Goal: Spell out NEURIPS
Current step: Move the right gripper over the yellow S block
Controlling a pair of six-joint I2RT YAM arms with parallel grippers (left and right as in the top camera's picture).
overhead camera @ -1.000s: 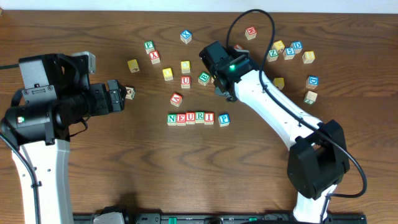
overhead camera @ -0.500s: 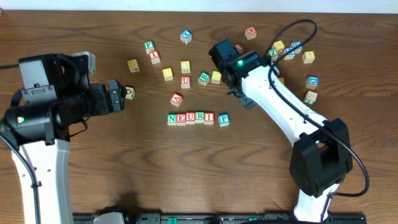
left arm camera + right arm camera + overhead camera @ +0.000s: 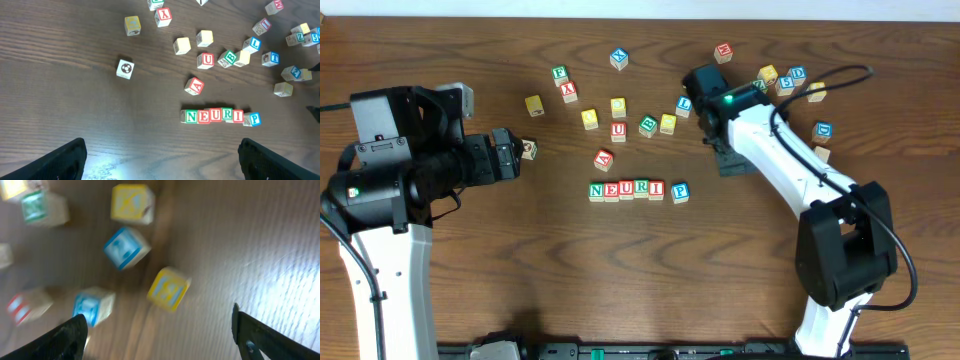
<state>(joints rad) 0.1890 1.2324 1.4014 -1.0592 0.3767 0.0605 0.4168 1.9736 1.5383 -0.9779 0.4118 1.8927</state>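
Cubes N (image 3: pixel 597 189), E (image 3: pixel 611 189), U (image 3: pixel 626 188), R (image 3: pixel 641 187) and I (image 3: pixel 656 188) touch in a row at mid-table. The blue P (image 3: pixel 680 191) sits just right of them, slightly skewed. The same row NEURI (image 3: pixel 214 116) and the P (image 3: pixel 254 119) show in the left wrist view. Several yellow cubes lie about; I cannot read an S on any. My left gripper (image 3: pixel 514 153) (image 3: pixel 162 152) hovers at the left, open and empty. My right gripper (image 3: pixel 699 82) (image 3: pixel 160 327) is open and empty over loose cubes at the back right.
Loose cubes are scattered behind the row: a red A (image 3: pixel 604 159), a spare red U (image 3: pixel 618 131), a green-lettered cube (image 3: pixel 647 125), a yellow cube (image 3: pixel 667 123) and a blue L (image 3: pixel 684 103). A cluster (image 3: pixel 785 80) lies at the back right. A picture cube (image 3: pixel 528 149) sits by my left gripper.
My right arm swung from the loose cubes behind the row toward the back right, its jaws opening wider. A yellow cube and the blue L came into sight. The left arm stayed still.
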